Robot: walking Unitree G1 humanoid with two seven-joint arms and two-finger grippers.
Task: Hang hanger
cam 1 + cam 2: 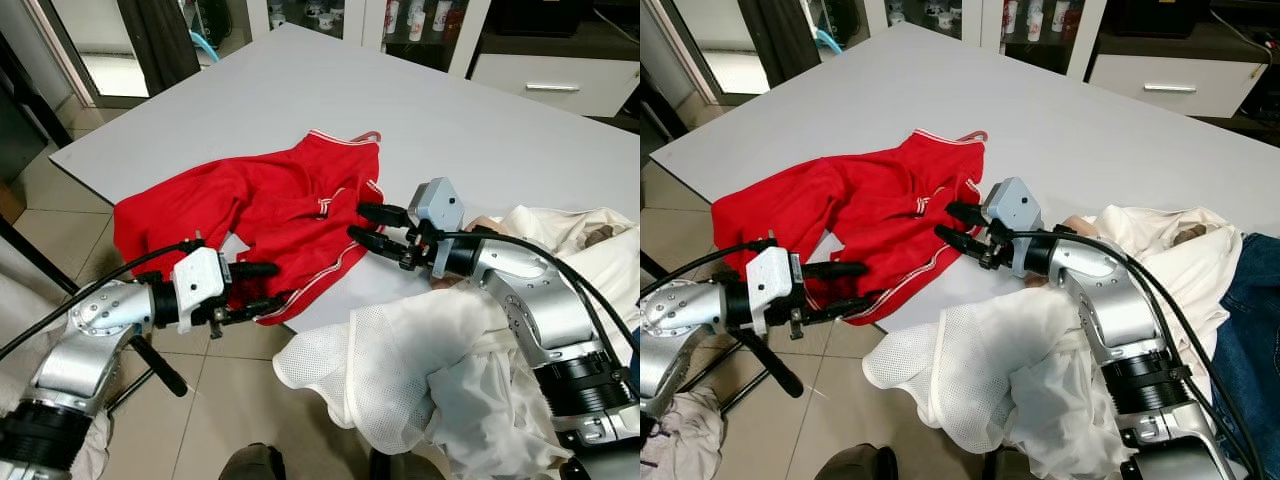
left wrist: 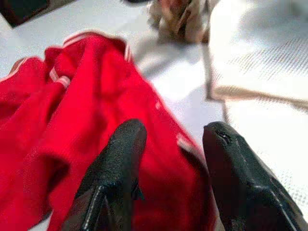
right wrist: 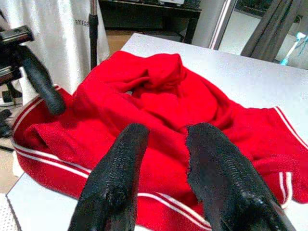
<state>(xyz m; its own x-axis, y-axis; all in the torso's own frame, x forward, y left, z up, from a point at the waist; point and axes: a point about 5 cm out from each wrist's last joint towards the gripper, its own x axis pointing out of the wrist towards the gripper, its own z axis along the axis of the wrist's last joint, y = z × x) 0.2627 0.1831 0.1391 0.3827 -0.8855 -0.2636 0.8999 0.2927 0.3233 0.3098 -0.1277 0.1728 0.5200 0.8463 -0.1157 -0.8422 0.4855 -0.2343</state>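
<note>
red jersey (image 1: 265,210) lies crumpled on the grey worktop (image 1: 300,90), hanging off the near edge. left claw (image 1: 262,290) is open around its hem, looks like not gripping yet. right claw (image 1: 368,225) is open just over the jersey's other side.

Soft red cloth garment (image 1: 260,215) (white-trimmed) lies on a smooth matt table (image 1: 300,90).

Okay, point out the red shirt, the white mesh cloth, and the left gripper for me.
red shirt (image 1: 270,205), left eye view, on the middle of its crumpled body.
white mesh cloth (image 1: 370,370), left eye view, on the part hanging over the table's edge.
left gripper (image 1: 262,288), left eye view, between its open fingertips.
</note>
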